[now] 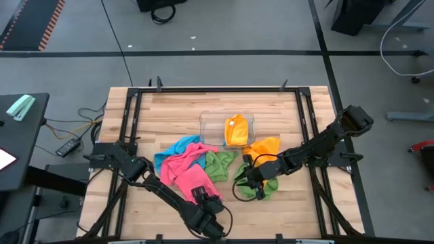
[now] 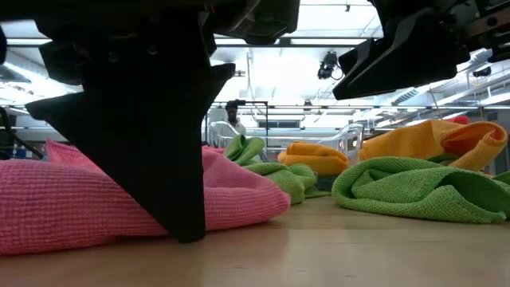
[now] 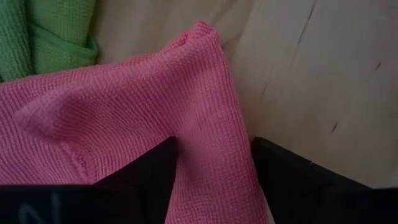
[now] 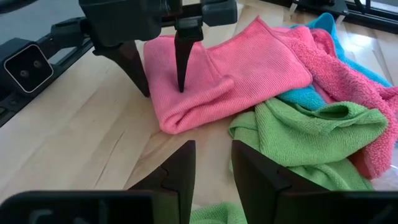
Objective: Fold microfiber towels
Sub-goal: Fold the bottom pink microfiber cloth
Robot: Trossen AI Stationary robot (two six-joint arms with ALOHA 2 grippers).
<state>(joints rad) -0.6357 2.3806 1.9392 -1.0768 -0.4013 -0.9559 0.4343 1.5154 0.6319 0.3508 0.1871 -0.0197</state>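
Left gripper [image 4: 163,79] down on pink towel [image 4: 230,68], fingers spread astride its near edge, not pinching yet. Pink towel lies beside green towel [image 4: 305,134]. You're at grasp step; next, close on edge, drag away from pile. Right gripper [image 4: 211,168] hovers near green towel, half-open, empty.

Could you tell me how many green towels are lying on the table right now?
2: one green towel in the middle of the pile beside the pink towel, and another green towel further right, under the right pincer. More could be buried underneath.
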